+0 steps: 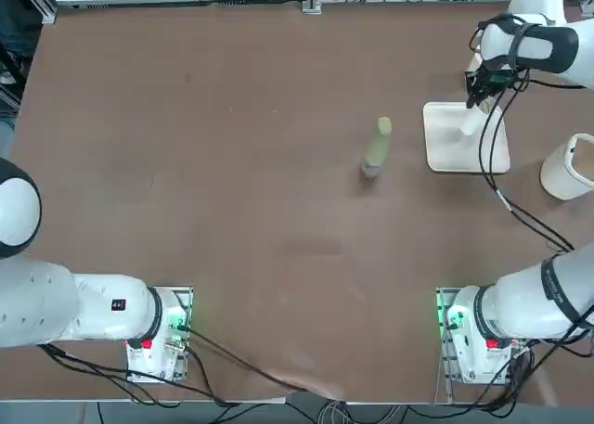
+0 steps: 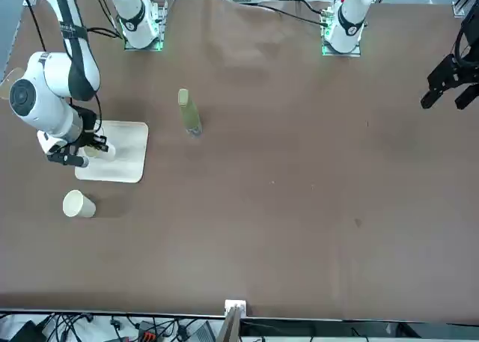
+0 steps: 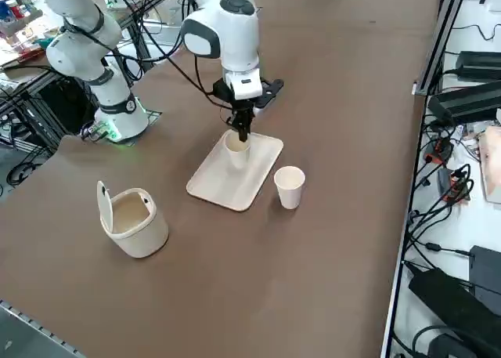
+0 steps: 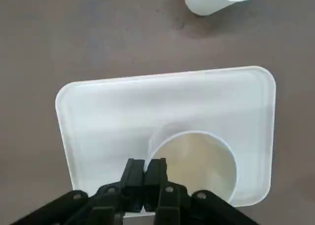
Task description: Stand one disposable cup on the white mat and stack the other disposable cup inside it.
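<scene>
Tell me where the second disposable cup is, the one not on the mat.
The second cup stands upright on the bare table just off the white mat, on its edge away from the arms' bases; the right gripper pinches the other cup's rim.

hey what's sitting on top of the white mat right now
One disposable cup stands upright on the white mat, mouth up and empty inside. The right hand pinches its rim, hiding that bit of rim. The second cup stands on the table beside the mat.
</scene>
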Available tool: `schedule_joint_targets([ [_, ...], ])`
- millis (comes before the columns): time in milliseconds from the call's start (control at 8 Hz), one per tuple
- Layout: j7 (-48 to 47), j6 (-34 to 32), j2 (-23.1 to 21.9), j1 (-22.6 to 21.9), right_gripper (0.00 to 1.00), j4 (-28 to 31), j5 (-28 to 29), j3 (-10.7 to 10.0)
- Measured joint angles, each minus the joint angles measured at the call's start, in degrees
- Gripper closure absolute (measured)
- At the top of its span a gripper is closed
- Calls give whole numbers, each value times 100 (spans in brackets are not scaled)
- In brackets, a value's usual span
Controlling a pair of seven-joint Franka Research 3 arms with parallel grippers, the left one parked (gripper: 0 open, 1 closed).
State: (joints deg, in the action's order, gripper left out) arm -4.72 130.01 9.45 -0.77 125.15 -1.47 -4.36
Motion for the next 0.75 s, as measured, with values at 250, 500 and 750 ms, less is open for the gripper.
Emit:
schedule_joint_targets([
  [250,2,0,1,17,99,67,-112,-14],
  [500,2,0,1,25,99,164,-128,-15],
  [750,3,18,1,50,96,200,-148,-15],
])
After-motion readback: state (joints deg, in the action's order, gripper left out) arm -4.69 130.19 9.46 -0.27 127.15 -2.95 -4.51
